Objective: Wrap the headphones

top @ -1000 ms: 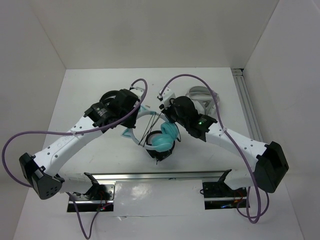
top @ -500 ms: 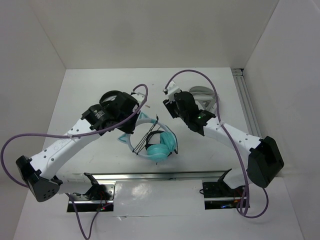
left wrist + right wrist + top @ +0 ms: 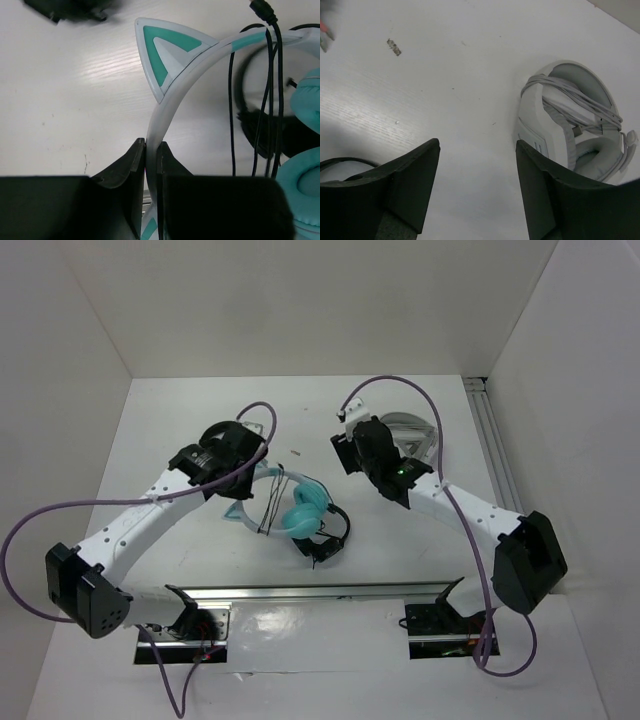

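Observation:
The headphones [image 3: 303, 510] hang above mid-table, teal ear cups to the right, with the thin black cable [image 3: 272, 502] looped across the pale mint headband. My left gripper [image 3: 258, 472] is shut on the headband. In the left wrist view the headband [image 3: 172, 100] runs up from between my fingers, my gripper [image 3: 151, 150] is clamped on it below one cat ear [image 3: 167, 55], and the cable [image 3: 270, 75] and teal cups [image 3: 305, 185] are on the right. My right gripper [image 3: 345, 448] is open and empty, behind and to the right of the headphones; its view [image 3: 477, 145] shows bare table between the fingers.
Small black headphones [image 3: 326, 543] lie on the table below the raised teal cups. Grey-white headphones [image 3: 408, 435] with a wrapped cable sit at the back right, close to my right gripper, and also show in the right wrist view [image 3: 570, 120]. A small scrap [image 3: 394, 46] lies on the table.
My right gripper drew back from the teal ear cups toward the far right. My left gripper pulled the headband back and left, and the teal cups moved left above the black headphones.

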`<state>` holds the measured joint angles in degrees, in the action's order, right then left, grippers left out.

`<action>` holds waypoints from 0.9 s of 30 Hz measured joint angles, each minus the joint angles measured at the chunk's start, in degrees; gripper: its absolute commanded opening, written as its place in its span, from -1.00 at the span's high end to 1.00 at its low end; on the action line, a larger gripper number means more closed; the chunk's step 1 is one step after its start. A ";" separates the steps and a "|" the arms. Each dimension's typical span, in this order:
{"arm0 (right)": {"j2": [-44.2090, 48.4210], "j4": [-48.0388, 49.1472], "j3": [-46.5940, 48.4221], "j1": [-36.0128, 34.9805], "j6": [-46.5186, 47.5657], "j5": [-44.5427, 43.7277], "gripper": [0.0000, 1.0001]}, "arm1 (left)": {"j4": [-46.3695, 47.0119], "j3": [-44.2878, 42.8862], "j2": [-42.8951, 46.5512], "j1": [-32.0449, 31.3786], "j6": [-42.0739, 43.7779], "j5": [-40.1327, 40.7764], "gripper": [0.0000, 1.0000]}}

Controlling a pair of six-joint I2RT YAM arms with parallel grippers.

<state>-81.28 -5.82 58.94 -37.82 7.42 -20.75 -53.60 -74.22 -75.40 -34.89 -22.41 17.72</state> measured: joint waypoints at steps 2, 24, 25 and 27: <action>0.90 -0.44 0.00 0.39 -0.76 -0.44 -0.46 | 1.18 3.39 0.28 3.28 -2.67 1.25 1.00; 13.07 -2.43 -0.02 -8.76 -4.55 -1.40 -0.79 | 10.86 37.20 10.45 16.33 -40.76 13.20 1.00; 13.07 -2.40 -0.02 -9.20 -4.55 -1.75 -0.79 | 11.04 37.18 9.86 16.68 -41.70 13.33 0.99; 13.07 -2.56 -0.02 -10.10 -4.33 -2.45 -0.81 | 11.02 37.20 9.03 17.09 -43.89 13.68 0.88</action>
<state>-68.20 -8.38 58.92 -47.92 3.09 -23.20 -42.59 -37.01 -66.37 -17.80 -66.30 31.40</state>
